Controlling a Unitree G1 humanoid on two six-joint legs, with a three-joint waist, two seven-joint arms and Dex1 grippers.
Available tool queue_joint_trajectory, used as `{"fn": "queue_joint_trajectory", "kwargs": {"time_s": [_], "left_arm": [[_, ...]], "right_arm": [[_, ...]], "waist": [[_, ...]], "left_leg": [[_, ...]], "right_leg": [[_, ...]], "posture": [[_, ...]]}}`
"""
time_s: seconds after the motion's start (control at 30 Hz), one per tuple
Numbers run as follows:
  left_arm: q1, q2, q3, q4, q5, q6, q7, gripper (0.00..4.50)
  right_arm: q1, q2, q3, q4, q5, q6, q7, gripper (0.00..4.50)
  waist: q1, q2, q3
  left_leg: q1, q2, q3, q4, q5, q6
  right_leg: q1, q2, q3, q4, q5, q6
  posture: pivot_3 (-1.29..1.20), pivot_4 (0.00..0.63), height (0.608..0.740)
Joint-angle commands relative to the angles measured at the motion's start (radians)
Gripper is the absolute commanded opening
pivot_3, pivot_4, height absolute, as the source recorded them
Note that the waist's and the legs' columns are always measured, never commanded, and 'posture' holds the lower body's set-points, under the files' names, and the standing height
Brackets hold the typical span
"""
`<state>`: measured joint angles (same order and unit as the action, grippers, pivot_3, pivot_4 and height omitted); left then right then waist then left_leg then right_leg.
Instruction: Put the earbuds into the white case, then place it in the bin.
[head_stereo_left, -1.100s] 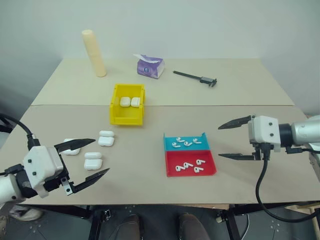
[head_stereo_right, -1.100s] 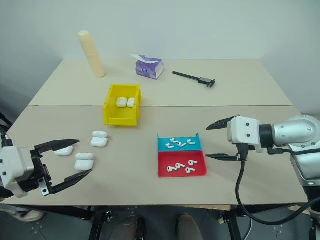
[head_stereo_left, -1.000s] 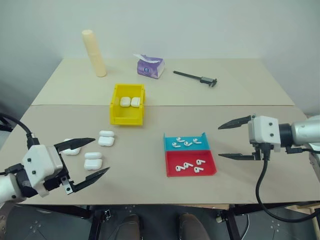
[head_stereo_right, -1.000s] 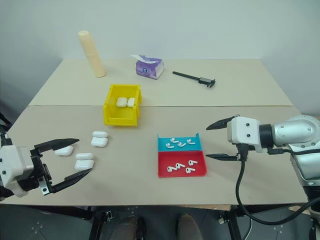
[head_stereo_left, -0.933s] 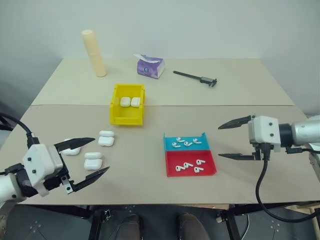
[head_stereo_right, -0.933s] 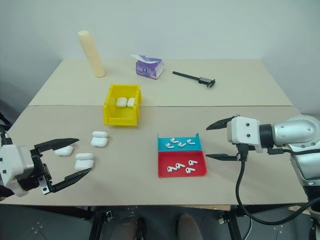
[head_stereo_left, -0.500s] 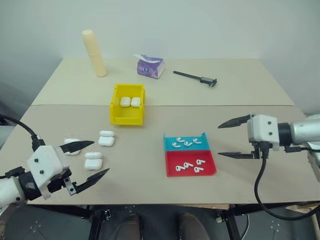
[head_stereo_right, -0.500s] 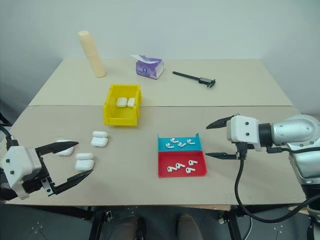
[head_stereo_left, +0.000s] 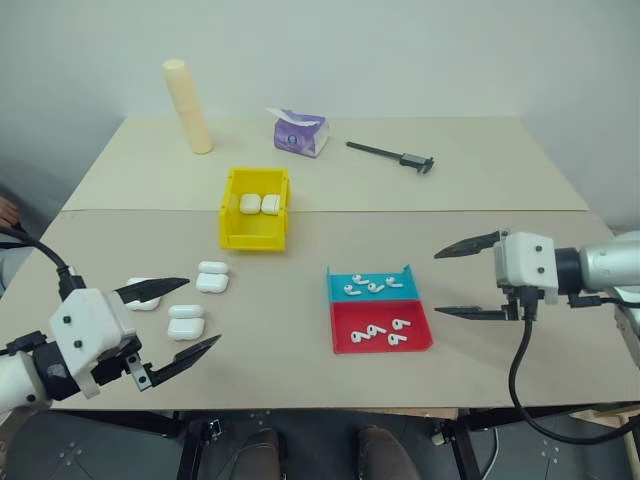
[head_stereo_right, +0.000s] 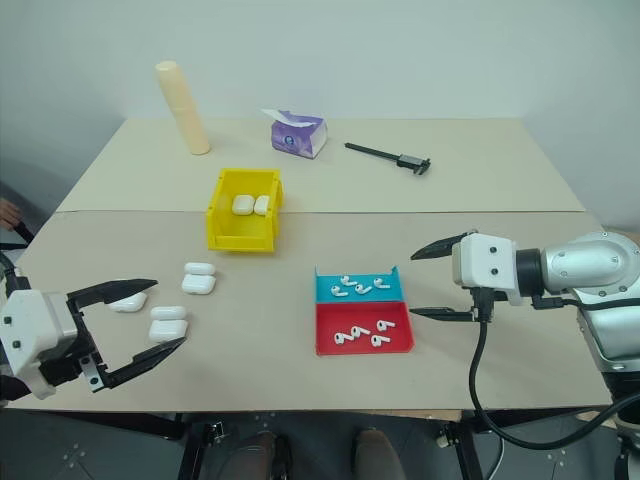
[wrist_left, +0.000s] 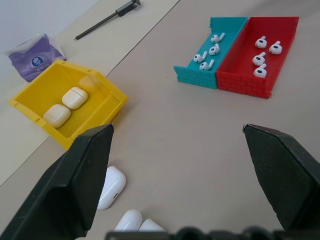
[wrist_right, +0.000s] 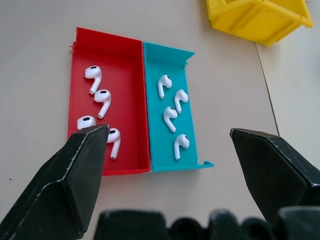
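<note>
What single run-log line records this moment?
left gripper: open, empty | right gripper: open, empty | earbuds: in trays | bin: holds two cases

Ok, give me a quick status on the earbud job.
Left gripper open, empty, near loose cases. Right gripper open, empty, beside trays. Earbuds untouched in trays; two cases in bin. Nothing blocking.

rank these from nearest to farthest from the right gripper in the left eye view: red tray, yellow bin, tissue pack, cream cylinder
Measured from the right gripper:
1. red tray, just to its left, at the table's near side
2. yellow bin, farther left, mid-table
3. tissue pack, at the far side
4. cream cylinder, far left corner
</note>
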<state>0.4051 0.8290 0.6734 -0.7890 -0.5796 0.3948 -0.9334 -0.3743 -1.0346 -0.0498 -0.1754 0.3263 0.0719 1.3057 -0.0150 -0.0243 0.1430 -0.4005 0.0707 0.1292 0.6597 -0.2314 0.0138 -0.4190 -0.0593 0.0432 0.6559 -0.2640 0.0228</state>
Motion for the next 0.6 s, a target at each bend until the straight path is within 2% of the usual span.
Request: {"fn": "queue_joint_trajectory", "kwargs": {"time_s": [0.03, 0.33, 0.6], "left_arm": [[0.007, -0.005, 0.017, -0.022, 0.005, -0.011, 0.007, 4.50], [0.046, 0.016, 0.057, -0.042, 0.037, 0.064, 0.051, 4.50], [0.003, 0.158, 0.181, -0.046, 0.043, 0.415, 0.160, 4.50]], "right_arm": [[-0.023, -0.001, -0.008, -0.001, -0.003, -0.021, 0.006, 4.48], [-0.032, 0.002, -0.003, 0.012, -0.009, -0.026, 0.019, 4.48], [-0.037, 0.013, 0.002, 0.027, -0.024, -0.032, 0.015, 4.48]], "waist": [[0.000, 0.000, 0.000], [0.000, 0.000, 0.000], [0.001, 0.000, 0.000]], "left_leg": [[0.000, 0.000, 0.000, 0.000, 0.000, 0.000], [0.000, 0.000, 0.000, 0.000, 0.000, 0.000], [0.000, 0.000, -0.003, 0.000, 0.000, 0.000]], "right_leg": [[0.000, 0.000, 0.000, 0.000, 0.000, 0.000], [0.000, 0.000, 0.000, 0.000, 0.000, 0.000], [0.000, 0.000, 0.000, 0.000, 0.000, 0.000]], "posture": [[0.00, 0.150, 0.740], [0.00, 0.150, 0.740], [0.00, 0.150, 0.740]]}}
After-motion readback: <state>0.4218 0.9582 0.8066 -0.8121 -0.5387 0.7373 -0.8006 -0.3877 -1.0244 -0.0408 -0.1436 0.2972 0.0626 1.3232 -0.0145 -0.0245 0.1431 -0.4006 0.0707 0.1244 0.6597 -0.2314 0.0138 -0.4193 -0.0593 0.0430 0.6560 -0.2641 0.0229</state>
